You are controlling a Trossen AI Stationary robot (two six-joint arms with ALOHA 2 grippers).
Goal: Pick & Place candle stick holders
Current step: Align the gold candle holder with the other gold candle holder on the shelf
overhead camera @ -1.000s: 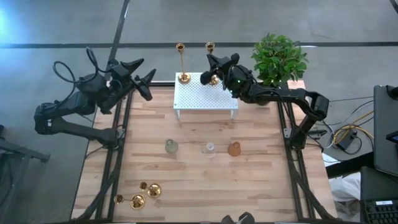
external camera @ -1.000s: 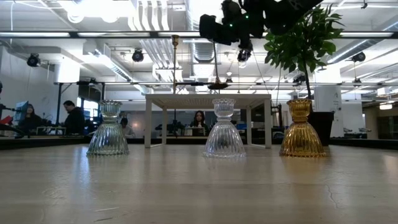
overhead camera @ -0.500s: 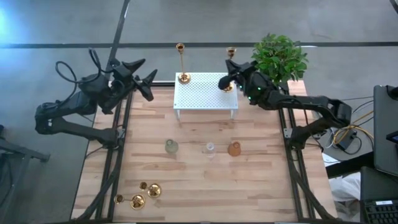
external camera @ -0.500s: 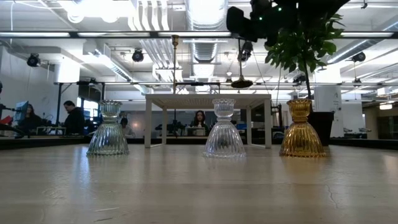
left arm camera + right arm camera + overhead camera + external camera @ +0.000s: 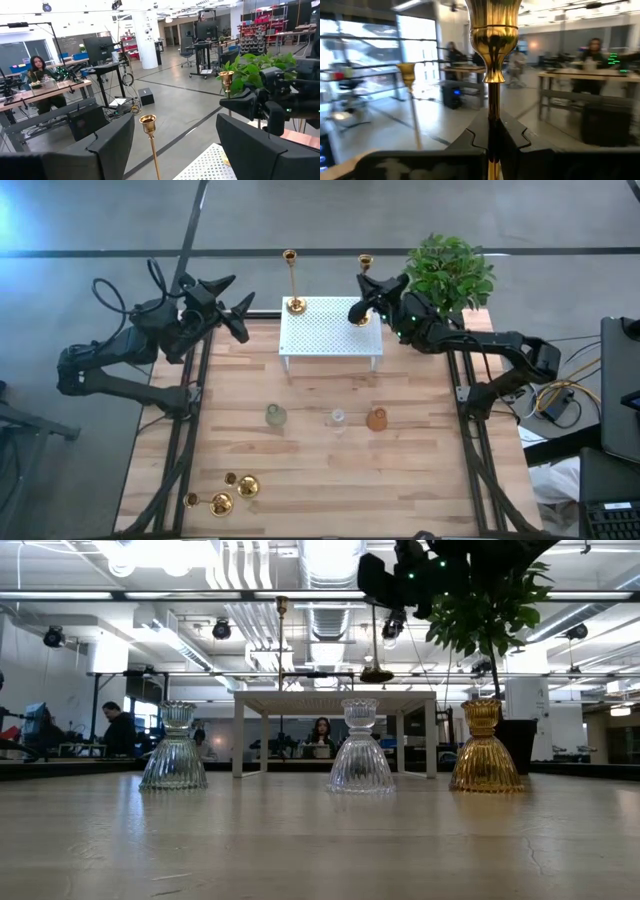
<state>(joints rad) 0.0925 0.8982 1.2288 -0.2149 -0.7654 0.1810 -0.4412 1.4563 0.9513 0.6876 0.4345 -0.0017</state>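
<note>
A: What does the surface look like, left to right?

B: A pale wooden table [image 5: 320,470]. At the near left corner two gold candlesticks [image 5: 232,492] stand upright. Across the middle stand three ribbed glass holders [image 5: 361,746]: greenish, clear, amber. At the far edge is a white perforated stand [image 5: 330,332], with a potted plant [image 5: 448,272] to its right.

A: And the arms?

B: The left gripper [image 5: 232,308] hangs off the table's far left corner, fingers spread, grasping nothing. The right gripper [image 5: 366,295] is clamped on the stem of a candlestick [image 5: 492,35], its base just above the stand's far right corner. Another candlestick [image 5: 293,281] stands upright on the stand's far left corner.

A: The room?

B: An open workshop: desks, monitors, seated people [image 5: 120,727], ceiling ducts.

A: Anything unclear?

B: Whether the held base touches the stand I cannot tell.
</note>
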